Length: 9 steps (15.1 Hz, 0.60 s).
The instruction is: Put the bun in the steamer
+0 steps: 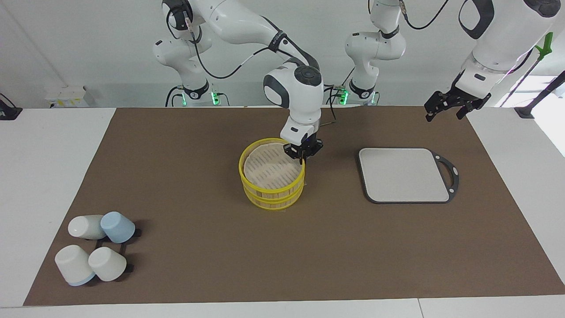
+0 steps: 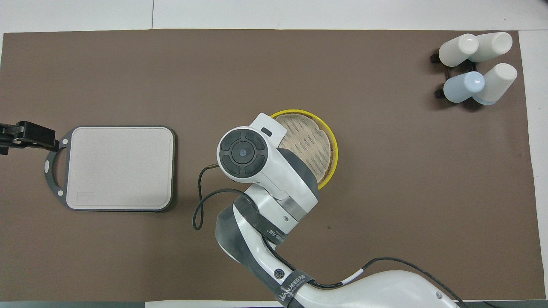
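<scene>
The steamer stands at the middle of the brown mat, two stacked tiers with yellow rims and a floor covered by a pale round liner; it also shows in the overhead view. My right gripper is shut on the top tier's rim, on the side toward the left arm's end. In the overhead view the right arm's wrist hides that gripper. My left gripper is open and empty, held high over the mat's edge at the left arm's end; it also shows in the overhead view. No bun is in view.
A flat grey board with a black rim lies beside the steamer toward the left arm's end. Several white and blue cups lie on a black rack at the mat's corner farthest from the robots, at the right arm's end.
</scene>
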Available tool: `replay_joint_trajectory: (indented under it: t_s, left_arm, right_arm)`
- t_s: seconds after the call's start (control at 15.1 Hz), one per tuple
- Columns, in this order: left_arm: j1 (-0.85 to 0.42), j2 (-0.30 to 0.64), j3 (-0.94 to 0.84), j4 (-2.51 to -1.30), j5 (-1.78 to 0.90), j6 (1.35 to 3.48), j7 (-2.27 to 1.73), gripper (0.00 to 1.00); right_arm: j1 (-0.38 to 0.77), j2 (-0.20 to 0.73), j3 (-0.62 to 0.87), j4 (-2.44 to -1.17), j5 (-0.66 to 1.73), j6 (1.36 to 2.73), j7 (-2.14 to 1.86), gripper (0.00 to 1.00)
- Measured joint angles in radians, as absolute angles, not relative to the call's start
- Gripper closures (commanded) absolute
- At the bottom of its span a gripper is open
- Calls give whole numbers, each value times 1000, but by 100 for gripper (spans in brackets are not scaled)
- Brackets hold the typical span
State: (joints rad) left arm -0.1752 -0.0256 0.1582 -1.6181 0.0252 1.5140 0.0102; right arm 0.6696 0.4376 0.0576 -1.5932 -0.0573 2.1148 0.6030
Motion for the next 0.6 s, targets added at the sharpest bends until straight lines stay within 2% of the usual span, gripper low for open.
replay_joint_trajectory:
  t_s: [0.6]
  left_arm:
    - [-153,-26,142,-1591,26,1491,38,0]
  right_arm:
    - [666,415,57,-1641,-56,2188,614,100]
